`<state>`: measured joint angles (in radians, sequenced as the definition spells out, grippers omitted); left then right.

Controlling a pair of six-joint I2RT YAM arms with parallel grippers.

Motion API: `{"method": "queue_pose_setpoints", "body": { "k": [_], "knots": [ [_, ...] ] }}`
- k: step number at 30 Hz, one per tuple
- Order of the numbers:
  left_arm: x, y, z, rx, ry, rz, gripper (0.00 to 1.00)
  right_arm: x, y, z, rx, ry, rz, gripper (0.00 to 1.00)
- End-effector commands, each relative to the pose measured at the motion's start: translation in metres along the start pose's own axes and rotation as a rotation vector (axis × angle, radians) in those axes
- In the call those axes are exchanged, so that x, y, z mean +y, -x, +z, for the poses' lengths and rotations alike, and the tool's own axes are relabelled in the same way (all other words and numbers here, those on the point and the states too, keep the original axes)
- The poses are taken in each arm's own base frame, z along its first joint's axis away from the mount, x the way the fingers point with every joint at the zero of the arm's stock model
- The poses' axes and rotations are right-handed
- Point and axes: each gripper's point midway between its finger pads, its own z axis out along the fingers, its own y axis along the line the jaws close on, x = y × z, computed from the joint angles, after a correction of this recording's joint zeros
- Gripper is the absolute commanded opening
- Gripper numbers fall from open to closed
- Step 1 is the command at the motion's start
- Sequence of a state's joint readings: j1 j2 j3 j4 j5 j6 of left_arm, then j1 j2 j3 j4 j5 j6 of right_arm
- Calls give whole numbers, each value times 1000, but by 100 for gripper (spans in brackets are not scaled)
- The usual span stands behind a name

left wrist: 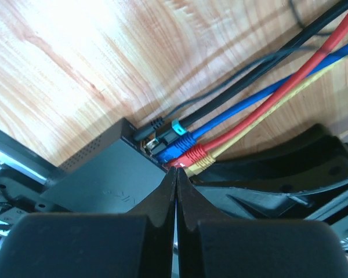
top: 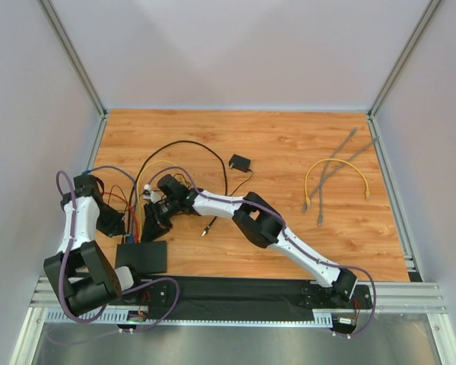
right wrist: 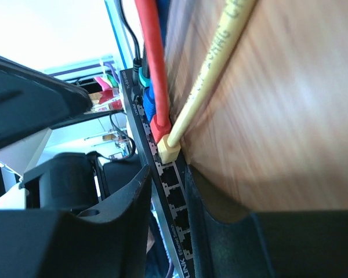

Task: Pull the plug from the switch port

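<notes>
The switch port is a flat black box at the near left of the table. Along its socket edge sit a black, a teal, a blue, a red and a yellow plug. My right gripper is open and straddles that edge just below the yellow plug, with empty sockets between its fingers and no plug held. My left gripper is shut with nothing in it. Its tips hang above the switch port, right behind the red plug.
Red, yellow, blue and black cables loop from the switch across the wood. A small black adapter block lies mid-table. A loose yellow cable and two grey ones lie at the right. Grey walls enclose the table.
</notes>
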<state>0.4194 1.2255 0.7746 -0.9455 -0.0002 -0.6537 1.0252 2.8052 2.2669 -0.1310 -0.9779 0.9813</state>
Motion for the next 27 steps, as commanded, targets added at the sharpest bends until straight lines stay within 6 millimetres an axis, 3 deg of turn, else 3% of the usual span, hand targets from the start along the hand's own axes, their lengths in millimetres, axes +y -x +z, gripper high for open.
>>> {"method": "queue_pose_setpoints", "body": {
  "k": [1,5,6,7,9,13,23,27],
  "knots": [
    [1,-1,-10,-8,-6,-31,1,-21,-19,1,17,-72,28,30],
    [12,7,-15,-55,65,-56,8,-17,-31,-8,25,-87,30,29],
    [11,12,-17,-73,64,-54,9,-28,-39,-10,32,-105,49,29],
    [11,14,-17,-75,67,-57,11,-23,-39,-15,20,-107,20,29],
    [10,17,-19,-81,73,-57,12,-38,-44,-22,17,-140,42,28],
    [4,16,-17,-64,37,-38,13,-50,-42,-31,11,-157,39,29],
    [6,-28,3,81,-5,-102,9,-30,-10,-16,-29,-98,75,31],
    [6,-37,10,134,5,-117,8,-36,-15,-5,5,-117,104,29]
  ]
}}
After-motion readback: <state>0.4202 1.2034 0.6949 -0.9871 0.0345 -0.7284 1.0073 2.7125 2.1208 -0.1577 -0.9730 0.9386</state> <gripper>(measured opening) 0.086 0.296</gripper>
